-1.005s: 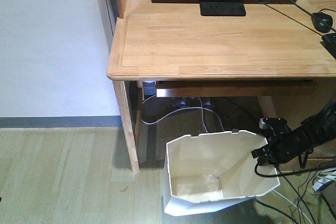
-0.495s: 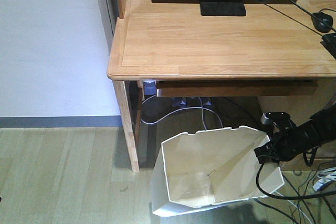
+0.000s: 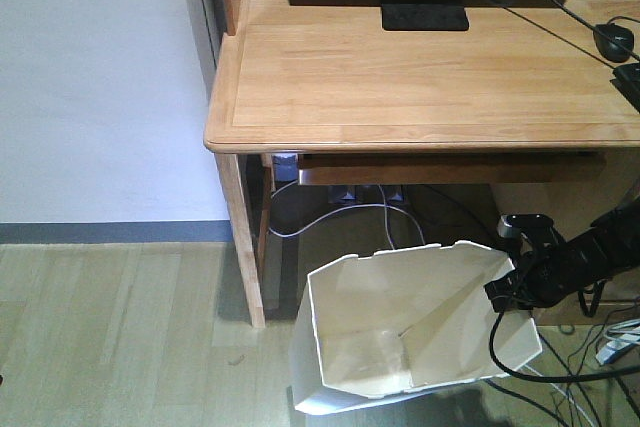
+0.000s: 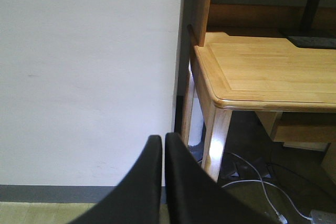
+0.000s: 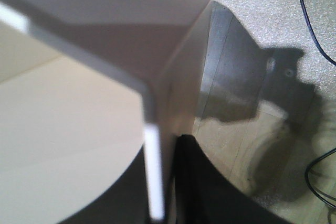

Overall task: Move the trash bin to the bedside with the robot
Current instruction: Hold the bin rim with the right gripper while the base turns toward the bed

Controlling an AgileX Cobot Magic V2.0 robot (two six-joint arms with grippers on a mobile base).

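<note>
Front view: trash bin (image 3: 410, 327) is held on or just over the floor (image 3: 120, 327) just in front of the wooden surface (image 3: 420, 77), right of its leg (image 3: 243, 247), tipped so the opening faces up and toward me. The right end effector (image 3: 505, 292) is at the bin's right rim and clamped onto the edge. Can't tell if the base is clear of the floor. Loose cables (image 3: 560, 372) lie under that arm, near the bin's right side. The bed isn't in view.

Left wrist view: left end effector (image 4: 163, 140) is clenched with fingers pressed together and nothing between them. It points at the white wall (image 4: 89, 77) and the surface's corner, well apart from the bin.

Right wrist view: close-up of the grip. The thin white wall runs between the two dark fingers, one inside and one outside, right at a rim corner. So the grasp is on the rim only, on one side of the bin.

Step in hand, I'd say: carry or drag the bin toward the bed. To do it well:
- keep the pinch firm; that wall looks flexible and could slip out
- move slowly, low to the floor, no jerks
- steer away from the leg and the cables before turning toward the bed
</note>
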